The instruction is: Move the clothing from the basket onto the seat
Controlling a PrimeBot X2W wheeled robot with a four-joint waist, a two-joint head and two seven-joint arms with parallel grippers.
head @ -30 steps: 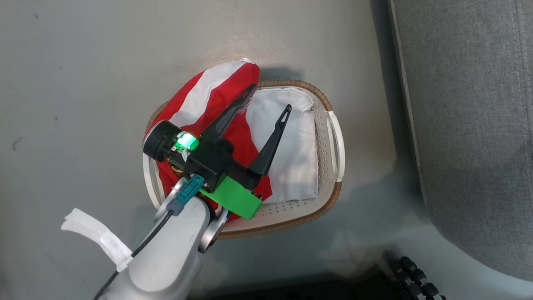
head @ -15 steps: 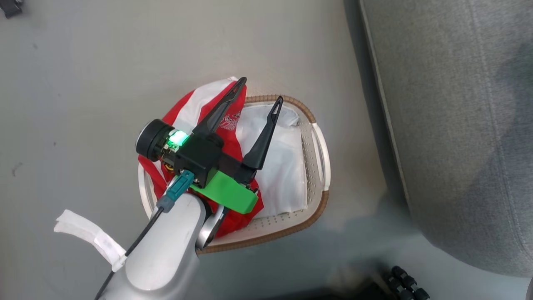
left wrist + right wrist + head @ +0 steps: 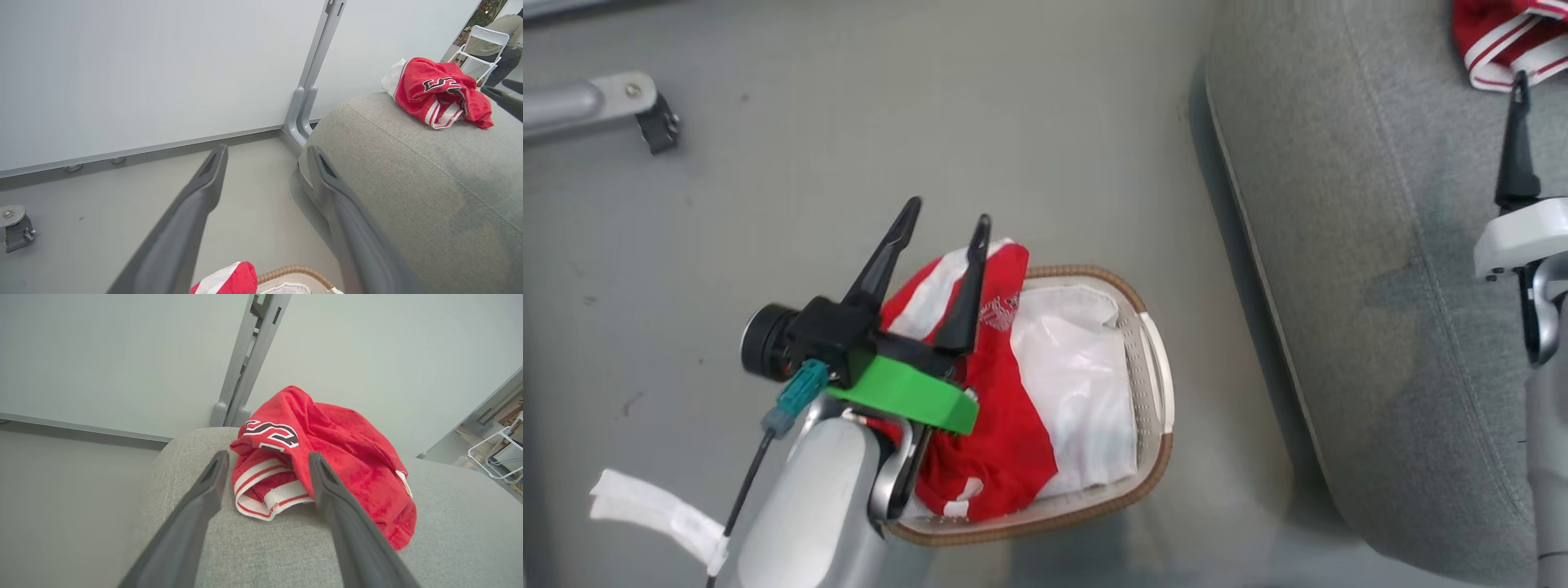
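The head camera has swung toward the seat [image 3: 1339, 245], and the left claw [image 3: 947, 212] has shifted from over the middle of the basket [image 3: 1158, 392] to its rim, fingers spread wide, holding nothing. The right claw [image 3: 268, 457] stands open and empty; just past its tips one red garment [image 3: 355, 469] lies crumpled on the grey woven seat. Beneath and right of the left claw, a red-and-white jersey [image 3: 996, 457] slumps over the white liner [image 3: 1078, 392]. To pick well, drop onto a thick fold and pinch deep, clear of the liner.
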